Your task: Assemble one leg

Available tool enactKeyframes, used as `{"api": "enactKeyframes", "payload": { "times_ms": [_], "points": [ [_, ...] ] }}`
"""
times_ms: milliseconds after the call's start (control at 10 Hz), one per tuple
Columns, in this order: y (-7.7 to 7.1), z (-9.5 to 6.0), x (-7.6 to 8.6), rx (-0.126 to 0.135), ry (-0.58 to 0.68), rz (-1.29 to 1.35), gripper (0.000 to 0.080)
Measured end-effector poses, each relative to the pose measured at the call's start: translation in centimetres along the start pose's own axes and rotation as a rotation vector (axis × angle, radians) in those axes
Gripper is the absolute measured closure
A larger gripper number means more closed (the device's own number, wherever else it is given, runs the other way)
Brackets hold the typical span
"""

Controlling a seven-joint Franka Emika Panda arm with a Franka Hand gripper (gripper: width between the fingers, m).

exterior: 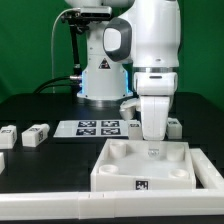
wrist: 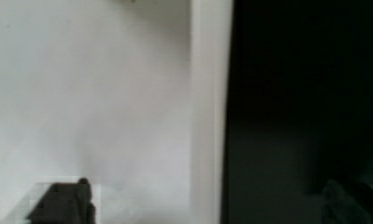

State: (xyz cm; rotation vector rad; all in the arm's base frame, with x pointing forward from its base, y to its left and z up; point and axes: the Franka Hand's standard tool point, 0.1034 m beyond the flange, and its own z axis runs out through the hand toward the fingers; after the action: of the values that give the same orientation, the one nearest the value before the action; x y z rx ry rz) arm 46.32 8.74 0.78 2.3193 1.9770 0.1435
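My gripper hangs low over the far right part of the large white square piece, right at its far wall. In the wrist view my gripper is open: one dark fingertip lies over a close white surface, the other is faint over the black table. The square piece's white wall shows between them. Two small white legs with marker tags lie on the table at the exterior view's left, one beside the other. Another small white block lies behind my gripper.
The marker board lies flat on the black table behind the square piece. The robot's base stands at the back. A white part of the robot's hand shows near the base. The square piece carries a tag on its front wall.
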Motion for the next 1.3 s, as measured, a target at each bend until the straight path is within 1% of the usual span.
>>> {"api": "enactKeyframes", "payload": {
  "times_ms": [100, 200, 300, 400, 500, 600, 800, 1100, 1200, 1300],
  "points": [
    [-0.5, -0.7, -0.2, -0.01, 0.012, 0.032, 0.0151],
    [-1.4, -1.9, -0.2, -0.02, 0.024, 0.076, 0.0151],
    [-1.9, -3.1, 0.0, -0.024, 0.028, 0.14, 0.0151],
    [-2.2, -4.4, 0.6, -0.034, 0.036, 0.204, 0.0151],
    [-2.7, -5.1, 1.1, -0.026, 0.03, 0.297, 0.0151],
    [-2.8, -5.2, 1.5, -0.019, 0.026, 0.346, 0.0151],
    [-2.8, -5.1, 1.3, -0.016, 0.027, 0.383, 0.0151],
    [-2.7, -5.1, 1.4, -0.005, 0.036, 0.696, 0.0151],
    [-2.7, -5.1, 1.4, -0.003, 0.037, 0.754, 0.0151],
    [-3.3, -5.0, 1.6, 0.01, 0.039, 0.958, 0.0151]
  ]
}}
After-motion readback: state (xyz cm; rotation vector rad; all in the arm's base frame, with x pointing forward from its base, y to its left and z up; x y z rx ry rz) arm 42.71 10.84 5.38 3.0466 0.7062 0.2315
